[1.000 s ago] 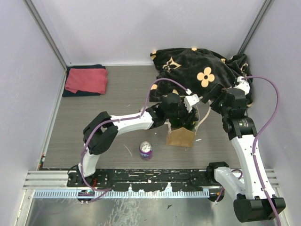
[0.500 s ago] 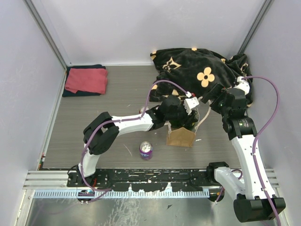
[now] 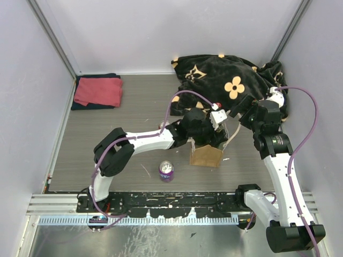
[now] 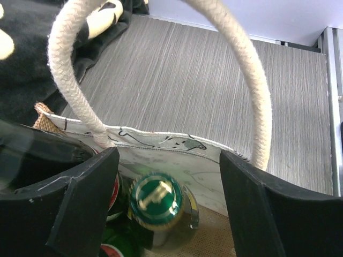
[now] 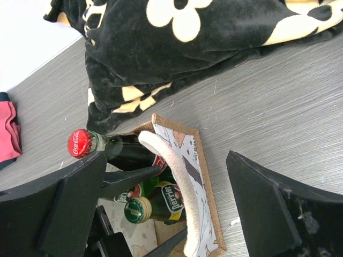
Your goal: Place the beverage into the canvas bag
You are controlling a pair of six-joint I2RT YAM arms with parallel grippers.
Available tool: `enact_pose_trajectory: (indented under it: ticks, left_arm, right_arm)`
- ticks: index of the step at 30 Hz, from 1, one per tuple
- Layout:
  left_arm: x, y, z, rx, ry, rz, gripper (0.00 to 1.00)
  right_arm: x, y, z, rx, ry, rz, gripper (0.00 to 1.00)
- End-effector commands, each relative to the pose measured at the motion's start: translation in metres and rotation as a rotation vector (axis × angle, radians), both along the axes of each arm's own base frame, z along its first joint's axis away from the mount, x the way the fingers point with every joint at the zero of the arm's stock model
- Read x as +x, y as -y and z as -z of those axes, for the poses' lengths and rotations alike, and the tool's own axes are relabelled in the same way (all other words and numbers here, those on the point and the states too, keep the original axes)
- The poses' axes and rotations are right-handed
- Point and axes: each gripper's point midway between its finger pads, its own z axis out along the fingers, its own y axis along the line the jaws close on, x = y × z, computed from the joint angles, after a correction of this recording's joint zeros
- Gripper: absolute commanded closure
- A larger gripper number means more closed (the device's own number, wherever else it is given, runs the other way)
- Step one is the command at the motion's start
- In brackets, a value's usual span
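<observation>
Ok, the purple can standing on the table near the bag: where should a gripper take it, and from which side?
The purple can stands upright, apart from the canvas bag, with its silver top facing up. So probably across its round side wall, just under the rim, coming down from above.

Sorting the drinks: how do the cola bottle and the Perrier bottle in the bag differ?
The cola bottle has a red cap and dark contents; the Perrier bottle is green with a green cap. The cola bottle leans out past the rim of the canvas bag; the Perrier bottle sits lower. Both are capped.
</observation>
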Motion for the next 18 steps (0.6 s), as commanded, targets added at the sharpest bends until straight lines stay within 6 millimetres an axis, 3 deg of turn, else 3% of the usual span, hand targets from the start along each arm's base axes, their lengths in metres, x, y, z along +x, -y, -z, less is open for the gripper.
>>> enact_pose_trajectory:
  ticks: [1, 11, 18]
  left_arm:
    - [0.001, -0.003, -0.043, -0.080, 0.058, -0.007, 0.16]
    - [-0.013, -0.004, -0.064, -0.112, 0.052, 0.012, 0.15]
    - [-0.017, -0.008, -0.084, -0.120, 0.047, 0.008, 0.13]
  right_arm:
    - [0.007, -0.003, -0.023, 0.019, 0.081, -0.008, 0.00]
    - [0.004, -0.005, -0.018, 0.038, 0.076, -0.006, 0.00]
    - [0.002, -0.006, -0.027, 0.050, 0.090, -0.008, 0.00]
